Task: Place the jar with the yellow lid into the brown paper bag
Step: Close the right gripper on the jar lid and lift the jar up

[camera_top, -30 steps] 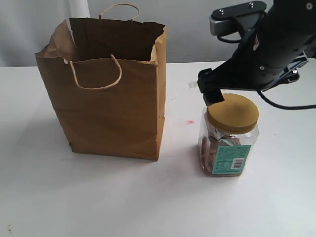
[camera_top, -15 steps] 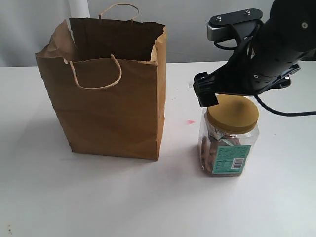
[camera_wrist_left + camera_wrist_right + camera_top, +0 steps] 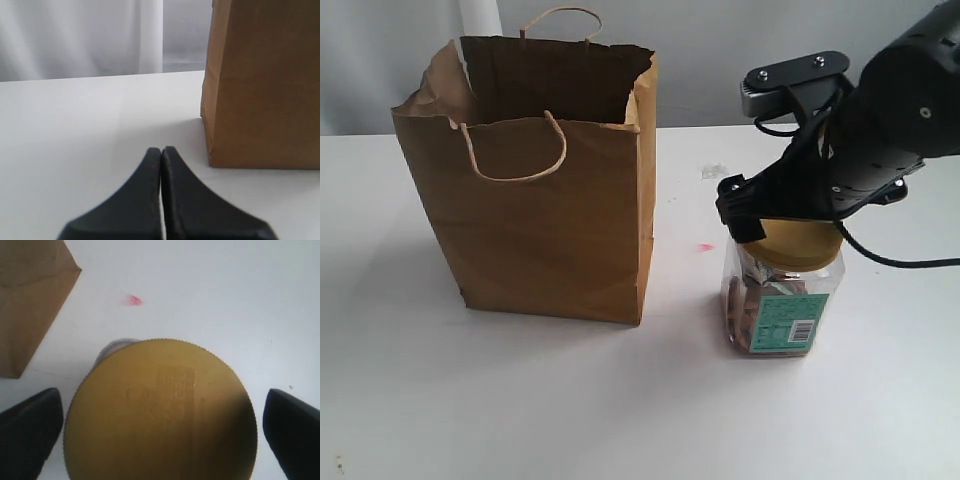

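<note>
The yellow-lidded jar (image 3: 780, 305) stands upright on the white table, to the right of the brown paper bag (image 3: 550, 220), which stands open with its back handle up and its front handle hanging down. My right gripper (image 3: 788, 218) is open and low over the jar. In the right wrist view its dark fingers (image 3: 30, 432) stand on either side of the round mustard lid (image 3: 160, 410), with a small gap on each side. My left gripper (image 3: 161, 155) is shut on nothing, well above the table, out in front of the bag (image 3: 265, 85). It is out of the exterior view.
A small pink speck (image 3: 706, 247) lies on the table between bag and jar. A white post (image 3: 480, 18) rises behind the bag. A corner of the bag (image 3: 27, 295) shows in the right wrist view.
My right gripper has come down from above the lid until its fingers straddle the lid. Jar, bag and left gripper have not moved.
</note>
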Motion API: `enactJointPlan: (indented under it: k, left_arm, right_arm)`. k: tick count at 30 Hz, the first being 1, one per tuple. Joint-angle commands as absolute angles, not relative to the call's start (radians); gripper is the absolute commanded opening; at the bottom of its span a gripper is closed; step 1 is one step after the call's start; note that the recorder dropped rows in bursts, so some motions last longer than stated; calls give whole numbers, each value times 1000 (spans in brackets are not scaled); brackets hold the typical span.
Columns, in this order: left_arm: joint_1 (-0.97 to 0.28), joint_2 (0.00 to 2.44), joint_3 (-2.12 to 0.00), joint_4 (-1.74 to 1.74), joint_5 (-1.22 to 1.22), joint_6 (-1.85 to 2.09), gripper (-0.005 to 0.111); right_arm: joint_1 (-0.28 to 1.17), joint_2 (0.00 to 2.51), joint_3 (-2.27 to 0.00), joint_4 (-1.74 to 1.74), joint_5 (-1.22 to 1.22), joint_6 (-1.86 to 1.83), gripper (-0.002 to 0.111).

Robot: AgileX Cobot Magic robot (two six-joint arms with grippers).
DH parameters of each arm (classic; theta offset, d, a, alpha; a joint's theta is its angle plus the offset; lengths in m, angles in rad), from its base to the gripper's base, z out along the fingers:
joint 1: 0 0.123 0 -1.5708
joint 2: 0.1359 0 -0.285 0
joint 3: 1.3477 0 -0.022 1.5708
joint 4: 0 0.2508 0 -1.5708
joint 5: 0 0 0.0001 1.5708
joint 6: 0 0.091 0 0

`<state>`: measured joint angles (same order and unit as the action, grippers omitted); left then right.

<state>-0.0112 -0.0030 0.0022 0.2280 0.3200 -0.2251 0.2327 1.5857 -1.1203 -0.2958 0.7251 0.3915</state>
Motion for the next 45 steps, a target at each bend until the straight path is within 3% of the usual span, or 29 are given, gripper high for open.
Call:
enactJointPlan:
  k: [1, 5, 8, 13, 18, 25, 35, 45]
  left_arm:
    - [-16, 0, 0, 224, 311, -229, 1]
    - [-16, 0, 0, 224, 311, -229, 1]
    - [-16, 0, 0, 224, 311, -229, 1]
    - [-16, 0, 0, 224, 311, -229, 1]
    - [-16, 0, 0, 224, 311, -229, 1]
    - [-16, 0, 0, 224, 311, -229, 1]
    - [-16, 0, 0, 224, 311, -229, 1]
    - [-16, 0, 0, 224, 311, -229, 1]
  right_arm:
    - [230, 1623, -1114, -295, 746, 397, 105]
    - [230, 1625, -1114, -295, 768, 420, 103]
    - [230, 1625, -1114, -295, 777, 420, 93]
    - [230, 1622, -1114, -295, 779, 420, 54]
    - [230, 1601, -1119, -313, 766, 414, 0]
    - [230, 1488, -1199, -415, 798, 393, 0]
    - [254, 1404, -1564, -411, 825, 342, 0]
    - [387, 1414, -1719, -388, 556, 336, 0]
